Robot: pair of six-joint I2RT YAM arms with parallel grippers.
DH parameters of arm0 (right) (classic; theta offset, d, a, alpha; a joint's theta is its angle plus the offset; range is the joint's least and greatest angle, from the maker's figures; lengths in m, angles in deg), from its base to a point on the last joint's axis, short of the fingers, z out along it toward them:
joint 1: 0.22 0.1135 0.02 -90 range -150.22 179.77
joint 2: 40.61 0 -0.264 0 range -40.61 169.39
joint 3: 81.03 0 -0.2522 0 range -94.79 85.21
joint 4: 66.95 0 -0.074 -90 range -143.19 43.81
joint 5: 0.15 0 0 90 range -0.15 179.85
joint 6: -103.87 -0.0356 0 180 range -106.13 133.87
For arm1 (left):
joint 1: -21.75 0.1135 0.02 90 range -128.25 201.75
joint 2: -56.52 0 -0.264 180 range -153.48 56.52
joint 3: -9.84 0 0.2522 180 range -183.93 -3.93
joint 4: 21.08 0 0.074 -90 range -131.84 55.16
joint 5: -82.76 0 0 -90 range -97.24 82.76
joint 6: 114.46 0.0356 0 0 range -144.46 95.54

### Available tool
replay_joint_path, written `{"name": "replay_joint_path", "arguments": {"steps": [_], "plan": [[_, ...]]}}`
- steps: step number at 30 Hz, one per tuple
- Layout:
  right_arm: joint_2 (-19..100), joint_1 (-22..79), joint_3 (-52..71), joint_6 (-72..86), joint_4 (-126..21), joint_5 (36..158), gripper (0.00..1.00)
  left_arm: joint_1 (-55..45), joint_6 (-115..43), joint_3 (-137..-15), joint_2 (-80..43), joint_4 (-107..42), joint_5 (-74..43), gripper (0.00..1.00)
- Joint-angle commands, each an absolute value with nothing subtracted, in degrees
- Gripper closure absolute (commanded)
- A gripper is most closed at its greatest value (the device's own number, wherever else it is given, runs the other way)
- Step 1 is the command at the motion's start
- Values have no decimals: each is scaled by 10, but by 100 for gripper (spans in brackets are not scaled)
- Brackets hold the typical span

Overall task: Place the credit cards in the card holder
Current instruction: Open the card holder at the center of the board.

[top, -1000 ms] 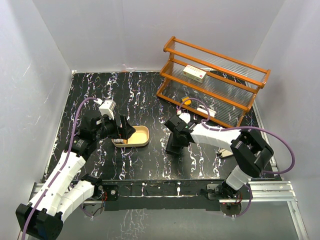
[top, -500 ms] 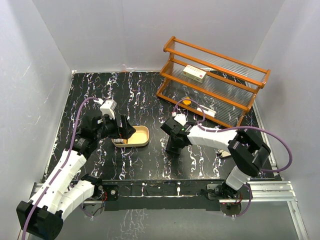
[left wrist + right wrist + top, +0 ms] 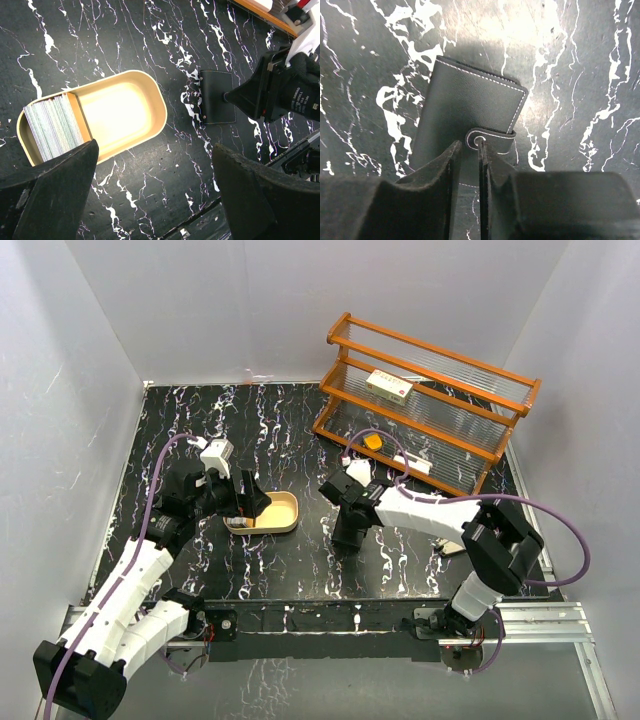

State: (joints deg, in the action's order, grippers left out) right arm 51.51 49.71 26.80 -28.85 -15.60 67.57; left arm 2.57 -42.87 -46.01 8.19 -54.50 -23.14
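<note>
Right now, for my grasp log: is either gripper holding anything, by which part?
Left gripper: nothing. Right gripper straddles the card holder's snap strap; grip unclear.

One black leather bifold wallet (image 3: 218, 97); one tan oval tray (image 3: 161, 107) holding one stack of thin cards (image 3: 52, 127), too many to count; one orange wooden three-shelf rack (image 3: 440, 352), far right, bearing one white-and-red box (image 3: 389, 386).
</note>
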Motion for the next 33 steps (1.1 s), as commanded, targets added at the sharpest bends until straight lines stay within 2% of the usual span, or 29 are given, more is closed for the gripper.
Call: {"name": "replay_joint_path", "arguments": {"steps": [1,13,16,19,26,33], "plan": [[519,499,224,-313,-150,634,79,29,-422,-457,83,-540,-232,5],[570,498,224,-339,-133,622,69,29,-421,-457,87,-539,-234,5],[580,499,230,-337,-133,627,70,29,-421,-458,89,-539,-234,5],[588,499,233,-346,-120,620,74,29,-420,-457,90,-539,-234,5],[572,499,251,-341,-126,617,99,29,-420,-458,89,-539,-233,5],[543,500,263,-302,-155,623,100,29,-420,-458,86,-539,-230,5]]}}
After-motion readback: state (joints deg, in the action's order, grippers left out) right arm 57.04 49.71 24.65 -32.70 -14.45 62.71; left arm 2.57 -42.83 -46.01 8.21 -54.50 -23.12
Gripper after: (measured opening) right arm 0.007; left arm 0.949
